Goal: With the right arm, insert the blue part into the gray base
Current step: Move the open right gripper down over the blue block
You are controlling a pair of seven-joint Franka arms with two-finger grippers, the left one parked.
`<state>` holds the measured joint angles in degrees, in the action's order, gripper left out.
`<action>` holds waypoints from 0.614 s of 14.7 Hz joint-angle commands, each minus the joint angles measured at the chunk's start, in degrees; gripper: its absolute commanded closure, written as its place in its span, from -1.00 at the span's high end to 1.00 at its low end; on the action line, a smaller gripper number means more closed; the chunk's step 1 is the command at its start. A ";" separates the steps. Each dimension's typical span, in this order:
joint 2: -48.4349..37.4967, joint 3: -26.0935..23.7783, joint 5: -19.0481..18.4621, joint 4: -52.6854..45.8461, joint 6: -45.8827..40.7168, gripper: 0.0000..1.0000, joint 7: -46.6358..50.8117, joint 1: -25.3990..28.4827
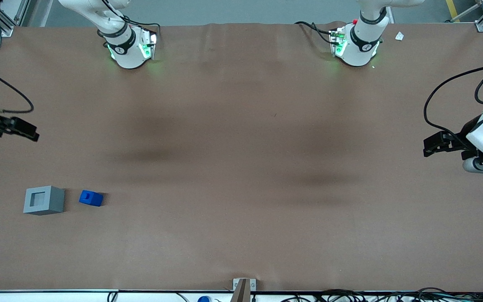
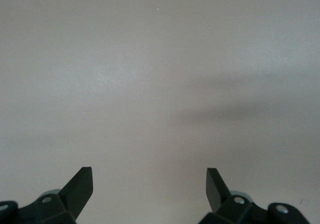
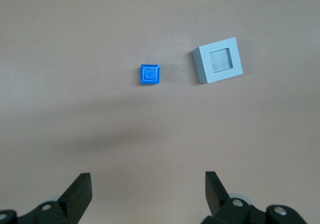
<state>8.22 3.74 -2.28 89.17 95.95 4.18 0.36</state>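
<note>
Small bright blue part (image 1: 91, 198) with stepped top, resting on the table below the raised, open-fingered gripper (image 1: 25, 131), separate from the light gray base (image 1: 44, 200) just beside it, square recess facing up

Blue part (image 3: 149, 75): sitting upright on the brown table (image 3: 75, 44), stepped top showing, just beside the gray base (image 3: 218, 60), not touching it. Gray base: recess facing up, empty. Gripper (image 3: 148, 193): hovering above the table, fingers (image 3: 80, 190) standing wide apart, well apart from the base.
</note>
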 commanded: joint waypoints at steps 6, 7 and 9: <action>10.05 0.57 1.05 0.03 9.94 1.00 0.39 -0.18; 10.93 0.57 1.14 0.03 11.00 1.00 0.48 -0.36; 13.12 0.65 4.80 0.03 13.02 1.00 0.48 -0.71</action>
<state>19.54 4.36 -0.82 89.54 107.30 4.32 0.30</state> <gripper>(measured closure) 0.000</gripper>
